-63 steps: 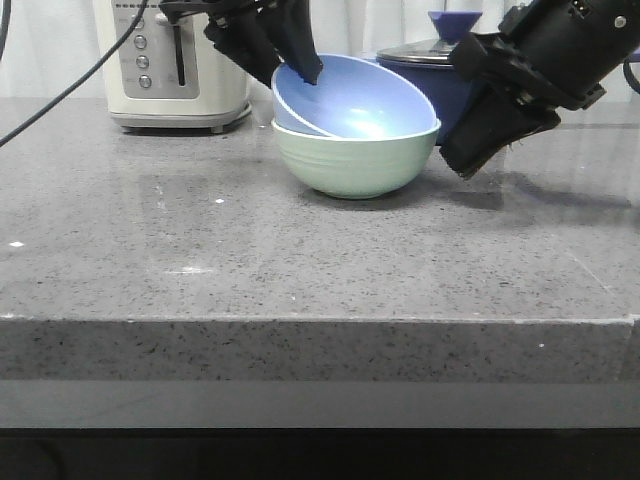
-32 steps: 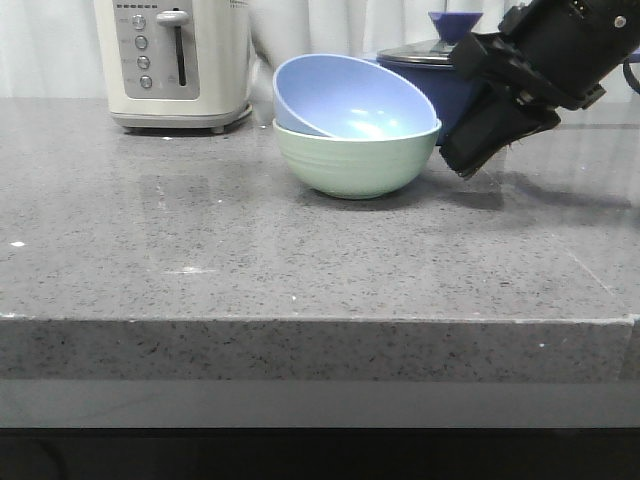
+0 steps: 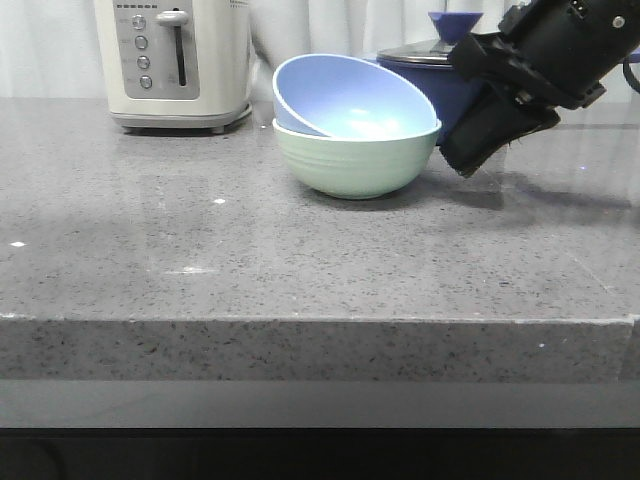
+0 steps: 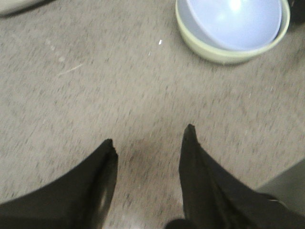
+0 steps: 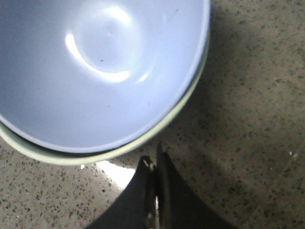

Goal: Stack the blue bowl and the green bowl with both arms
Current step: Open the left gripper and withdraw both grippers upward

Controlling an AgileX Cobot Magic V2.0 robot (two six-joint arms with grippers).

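Sitting tilted: blue bowl (image 3: pixel 345 97) in green bowl (image 3: pixel 356 160).

The right arm (image 3: pixel 545 70) is big, black and blocky — with a small round silver screw near the top. The left gripper (image 4: pixel 148 143) has two dark, smooth fingers (image 4: pixel 102 164) — wide at the base, thin at the tips.

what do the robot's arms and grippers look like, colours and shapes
Both are black. The right arm is bulky and blocky, built from angular housings with a small round silver fastener near its top. The right gripper ends in two thin, flat fingers tapering to narrow tips. The left gripper has two broad, curved matte fingers narrowing to blunt points. A black cable is visible beside the right arm. No sleeves or printed markings are visible.
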